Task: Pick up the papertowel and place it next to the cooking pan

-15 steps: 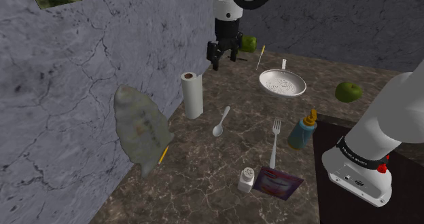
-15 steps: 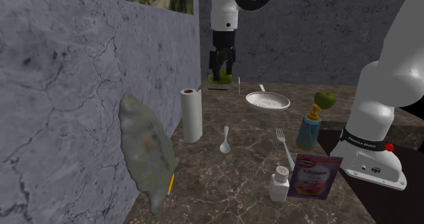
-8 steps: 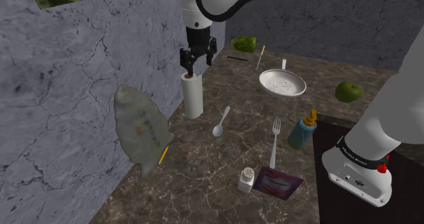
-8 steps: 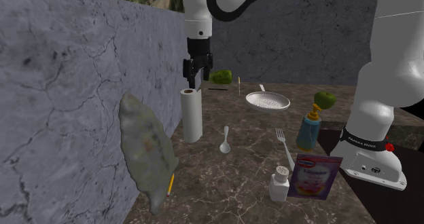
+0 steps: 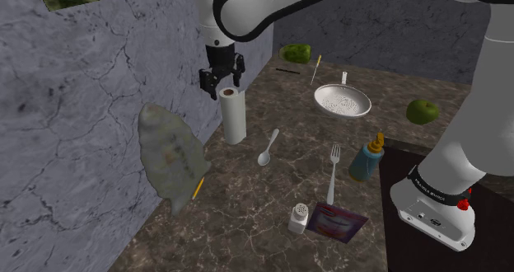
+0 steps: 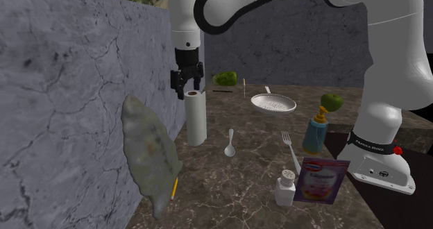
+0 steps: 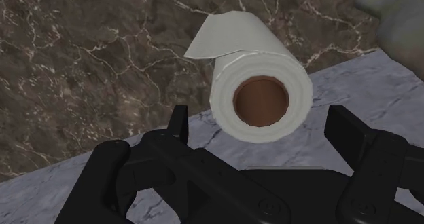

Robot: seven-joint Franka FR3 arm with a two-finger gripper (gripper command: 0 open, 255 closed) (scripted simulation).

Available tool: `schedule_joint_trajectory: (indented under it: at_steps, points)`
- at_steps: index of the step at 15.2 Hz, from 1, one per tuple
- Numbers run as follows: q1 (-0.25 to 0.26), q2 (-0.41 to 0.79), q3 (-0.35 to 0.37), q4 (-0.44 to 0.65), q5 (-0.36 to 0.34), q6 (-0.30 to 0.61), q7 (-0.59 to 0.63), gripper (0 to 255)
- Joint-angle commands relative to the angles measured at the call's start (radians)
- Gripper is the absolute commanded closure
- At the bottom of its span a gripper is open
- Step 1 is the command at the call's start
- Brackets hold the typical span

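Paper towel roll (image 5: pixel 235 118): upright on the marbled counter (image 5: pixel 247 204), long axis vertical, its cored top just below your gripper (image 5: pixel 221 86), whose fingers stand wide apart and hold nothing; the cooking pan (image 5: pixel 342 102) sits well apart.

Wrist view: the gripper (image 7: pixel 259 117) has its fingers (image 7: pixel 178 124) cropped by the frame's edge, and the paper towel roll (image 7: pixel 234 53) hides its own base behind its top. In the shoulder view the arm (image 5: pixel 243 11) is cut off at the top, and that dark sliver (image 5: pixel 287 70) beside the green vegetable (image 5: pixel 295 53) is too small to name.
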State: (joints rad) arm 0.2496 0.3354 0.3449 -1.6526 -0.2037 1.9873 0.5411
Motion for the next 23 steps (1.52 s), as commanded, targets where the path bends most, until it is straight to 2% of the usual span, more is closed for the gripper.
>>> schedule_joint_trajectory:
  at_steps: [1, 3, 11, 12, 21, 23]
  points:
    - [0.0, 0.008, -0.002, -0.014, -0.005, 0.022, 0.003, 0]
    - [0.0, 0.02, -0.005, -0.033, -0.011, 0.052, 0.007, 0]
    - [0.0, 0.02, -0.005, -0.033, -0.011, 0.052, 0.007, 0]
    - [0.0, 0.02, -0.005, -0.033, -0.011, 0.052, 0.007, 255]
    - [0.0, 0.02, -0.005, -0.033, -0.011, 0.052, 0.007, 255]
    - [-0.001, 0.011, -0.003, -0.018, -0.006, 0.029, 0.003, 255]
